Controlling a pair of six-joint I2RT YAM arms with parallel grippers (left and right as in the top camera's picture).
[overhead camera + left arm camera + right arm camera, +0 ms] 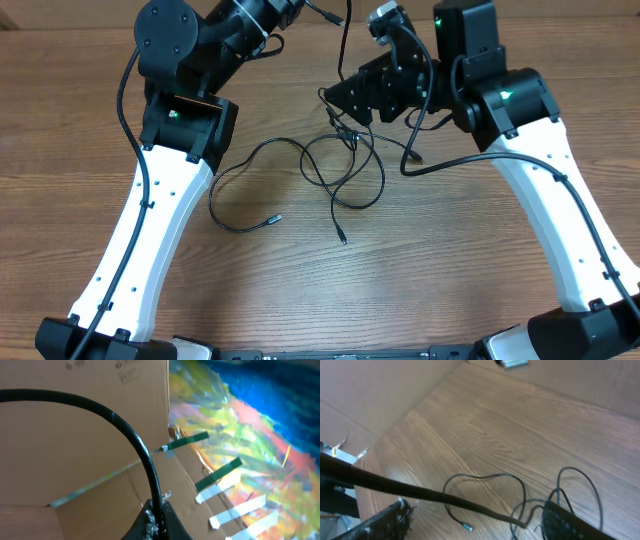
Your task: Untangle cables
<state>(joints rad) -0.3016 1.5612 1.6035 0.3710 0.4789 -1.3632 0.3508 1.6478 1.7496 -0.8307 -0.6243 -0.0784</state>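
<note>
Overhead view, cables [340, 170] tangled mid-frame, left gripper [156, 524] clamped on one of them, right gripper [476, 519] spread wide, holding nothing.

Overhead looks straight down, left wrist faces cardboard [75, 460], right wrist shares overhead's cables [345, 135] [466, 527]

Wood-grain table [450, 260], brown planked top, seen also in the right wrist view [485, 425]; thin black cables [330, 170] lie loose on it around the middle, bunched and crossing toward the back, spreading into open loops toward the front. One wide loop [215, 200] runs out left and ends in a small plug [277, 217]; a second plug [343, 241] lies just right of it, apart; a third plug end [415, 157] lies right of the bunch.
</note>
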